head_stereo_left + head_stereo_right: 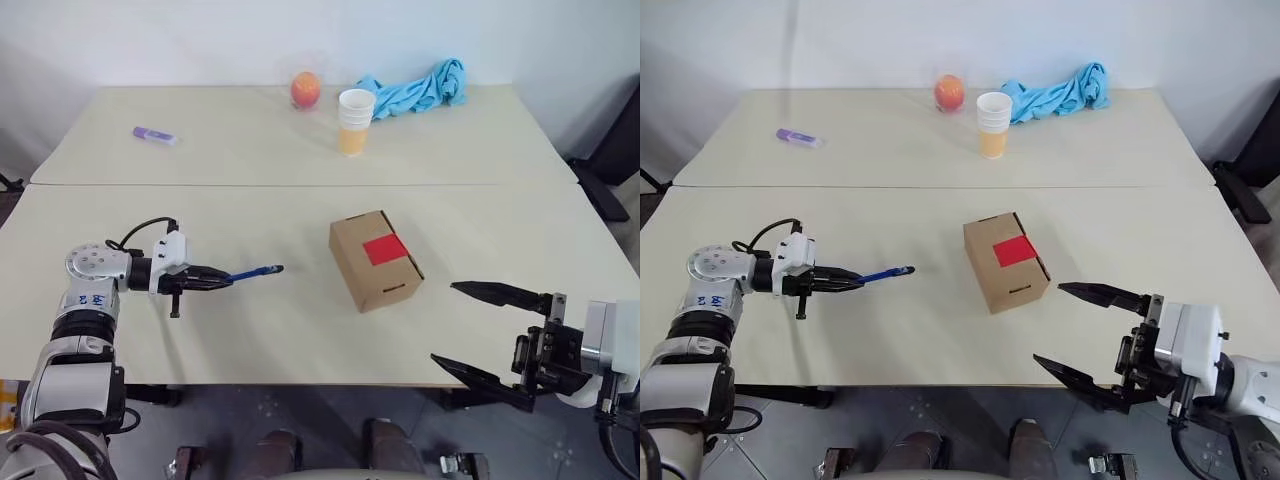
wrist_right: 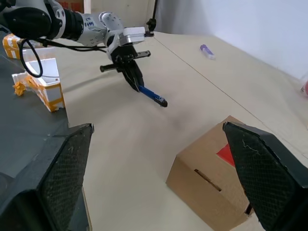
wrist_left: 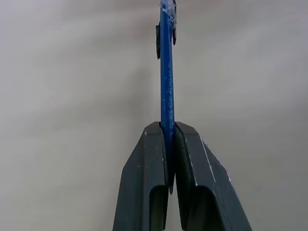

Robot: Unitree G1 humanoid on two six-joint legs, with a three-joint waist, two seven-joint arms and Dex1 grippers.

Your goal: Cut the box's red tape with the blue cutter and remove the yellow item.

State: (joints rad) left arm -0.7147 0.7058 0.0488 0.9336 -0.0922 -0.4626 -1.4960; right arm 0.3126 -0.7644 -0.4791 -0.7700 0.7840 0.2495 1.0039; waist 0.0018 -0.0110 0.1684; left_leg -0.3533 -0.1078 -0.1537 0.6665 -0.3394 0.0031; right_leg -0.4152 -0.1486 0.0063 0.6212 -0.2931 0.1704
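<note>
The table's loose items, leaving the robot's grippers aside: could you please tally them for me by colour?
Blue: 2, the blue cutter and the cloth
Brown: 1, the box with its red tape
Purple and white: 1, the marker
Orange-red: 1, the fruit
White: 1, the cup stack
Total: 6

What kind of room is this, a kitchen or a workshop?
Probably a robot test room rather than either: two plain tables pushed together against a bare wall hold staged props, a taped cardboard box, stacked paper cups and a fruit.
</note>
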